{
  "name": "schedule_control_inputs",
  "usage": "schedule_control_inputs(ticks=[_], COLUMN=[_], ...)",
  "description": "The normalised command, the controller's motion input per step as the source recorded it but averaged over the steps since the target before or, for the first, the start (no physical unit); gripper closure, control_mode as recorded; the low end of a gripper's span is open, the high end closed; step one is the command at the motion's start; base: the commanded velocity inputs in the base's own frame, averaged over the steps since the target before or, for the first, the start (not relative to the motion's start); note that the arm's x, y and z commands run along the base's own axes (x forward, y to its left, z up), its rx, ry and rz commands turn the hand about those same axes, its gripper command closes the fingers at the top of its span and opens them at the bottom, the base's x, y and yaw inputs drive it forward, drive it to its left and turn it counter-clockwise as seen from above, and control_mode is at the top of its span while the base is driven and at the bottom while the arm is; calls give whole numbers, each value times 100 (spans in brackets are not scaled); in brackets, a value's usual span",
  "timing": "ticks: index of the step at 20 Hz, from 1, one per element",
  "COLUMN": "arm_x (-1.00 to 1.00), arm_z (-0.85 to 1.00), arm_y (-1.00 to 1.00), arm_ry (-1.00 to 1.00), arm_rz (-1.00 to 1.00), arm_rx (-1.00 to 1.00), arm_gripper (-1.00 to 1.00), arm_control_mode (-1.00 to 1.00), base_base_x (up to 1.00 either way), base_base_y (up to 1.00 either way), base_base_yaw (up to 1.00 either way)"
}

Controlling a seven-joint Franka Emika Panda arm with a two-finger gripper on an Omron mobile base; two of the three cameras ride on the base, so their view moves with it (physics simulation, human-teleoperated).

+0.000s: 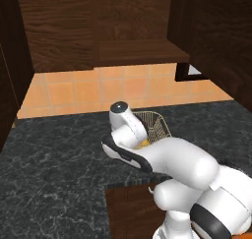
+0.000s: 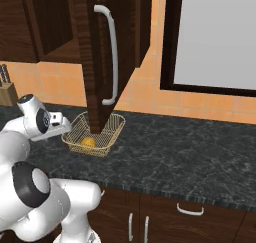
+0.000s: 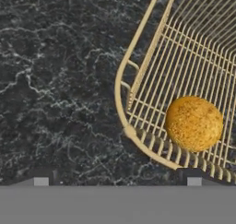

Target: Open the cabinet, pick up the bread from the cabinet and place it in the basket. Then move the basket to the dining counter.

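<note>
Gripper: the two small dark finger tips of the gripper (image 3: 117, 181) stand far apart with nothing between them, one over bare stone, the other at the basket's near rim.

Basket: the small square golden-yellow wire mesh basket (image 3: 152, 61) lies just beyond the hand and off to one side of it (in the hand view its rounded corner curves right between the tips). It sits on the black white-veined marble counter (image 2: 200, 152), back towards the tiled wall and directly under the open cabinet door.

Bread: the small rounded golden-orange bun (image 3: 194, 123) rests on the basket's wire floor, close to the corner nearest the hand. I judge the placing step done.

Cabinet: the dark brown wood-grain wall cabinet (image 1: 64, 26) hangs open above, its door with the long silver bar handle (image 2: 111, 54) swung out over the basket.

What the next move turns on: the basket's rim runs between the spread tips at a slant, so the hand would, I think, need only a small shift towards the bun's side to straddle the wire wall (the corner bend looks an awkward place to pinch).

Still to do: carrying the basket to the dining counter.

Risk: the overhanging door edge sits close above the basket.
</note>
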Motion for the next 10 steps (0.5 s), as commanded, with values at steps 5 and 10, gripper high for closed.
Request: schedule_control_inputs(ticks=[5, 10], arm_x=[32, 23], arm_z=[-6, -3], arm_y=[-7, -5], arm_ry=[4, 2], arm_rz=[3, 1], arm_rx=[-6, 0], arm_gripper=[-100, -100], arm_control_mode=[-100, -100], base_base_x=[0, 0], base_base_y=[0, 0], base_base_yaw=[0, 0])
